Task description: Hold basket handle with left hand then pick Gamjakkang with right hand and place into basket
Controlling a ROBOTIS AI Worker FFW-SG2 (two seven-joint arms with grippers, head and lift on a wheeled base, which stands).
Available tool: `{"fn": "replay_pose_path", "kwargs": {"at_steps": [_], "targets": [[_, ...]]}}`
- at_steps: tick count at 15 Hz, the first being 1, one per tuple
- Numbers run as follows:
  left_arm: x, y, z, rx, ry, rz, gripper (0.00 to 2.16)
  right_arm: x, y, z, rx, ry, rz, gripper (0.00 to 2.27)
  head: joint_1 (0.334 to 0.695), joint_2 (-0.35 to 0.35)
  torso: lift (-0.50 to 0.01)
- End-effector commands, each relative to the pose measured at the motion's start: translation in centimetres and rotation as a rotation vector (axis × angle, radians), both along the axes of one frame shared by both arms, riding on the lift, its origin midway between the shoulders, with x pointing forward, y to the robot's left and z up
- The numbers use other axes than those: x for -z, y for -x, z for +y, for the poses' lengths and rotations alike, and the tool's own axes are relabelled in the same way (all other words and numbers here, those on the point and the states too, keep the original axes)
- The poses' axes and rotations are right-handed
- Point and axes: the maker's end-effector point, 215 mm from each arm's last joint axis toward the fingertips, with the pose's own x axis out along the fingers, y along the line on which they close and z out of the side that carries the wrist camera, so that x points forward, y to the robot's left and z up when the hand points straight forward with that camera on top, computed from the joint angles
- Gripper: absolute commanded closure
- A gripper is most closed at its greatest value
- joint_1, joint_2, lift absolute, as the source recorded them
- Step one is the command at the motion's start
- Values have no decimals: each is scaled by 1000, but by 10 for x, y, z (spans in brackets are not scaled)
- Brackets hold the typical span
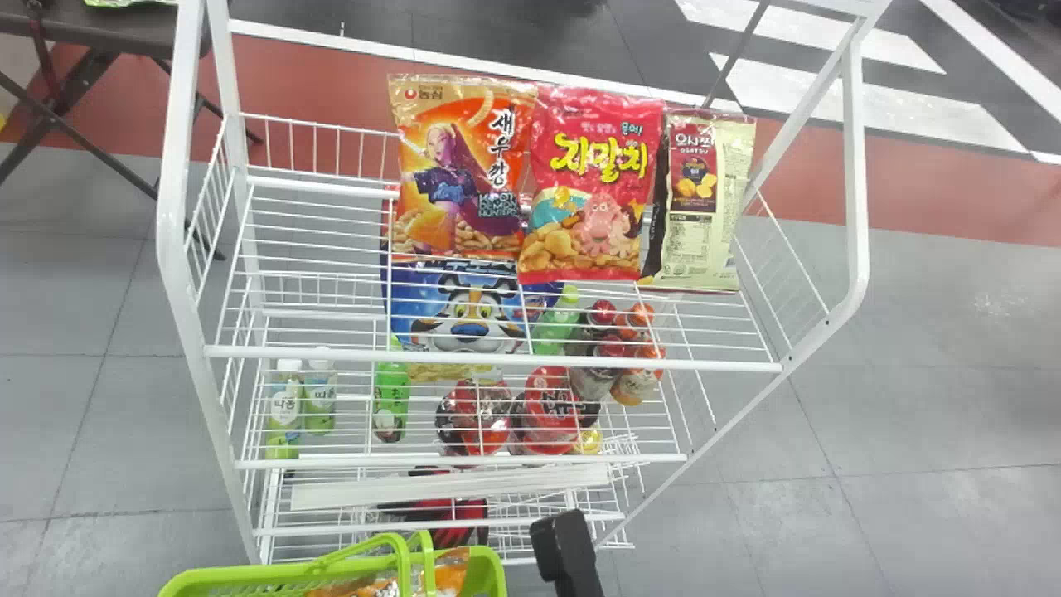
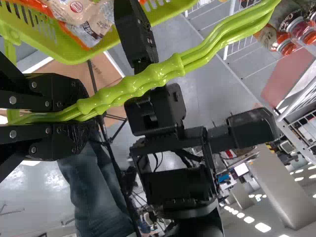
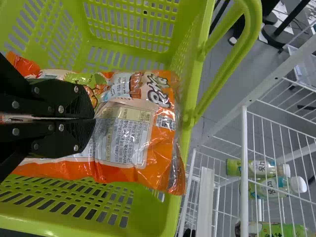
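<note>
At the bottom edge of the head view, a black part of my right gripper stands right of the green basket. The orange-and-white Gamjakkang bag lies flat inside the basket in the right wrist view, and my right gripper is closed on its middle, fingertips nearly together. In the left wrist view my left gripper is shut on the green basket handle. The bag shows there within the basket.
A white wire rack stands beyond the basket, with three snack bags upright on top. Bottles and a blue bag sit on lower shelves. The rack's white post is close beside the basket.
</note>
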Motion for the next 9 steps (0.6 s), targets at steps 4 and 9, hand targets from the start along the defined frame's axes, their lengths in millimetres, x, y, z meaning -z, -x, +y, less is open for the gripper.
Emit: {"fn": "replay_pose_path", "kwargs": {"at_steps": [4,9], "targets": [[2,-1,2,-4,-7,-1,2138,-41,-1,-41,56,53,-13,63,695,-350,-19],[3,-1,3,-5,-11,0,2138,-95,-32,-77,142,79,-137,76,695,-350,-19]]}}
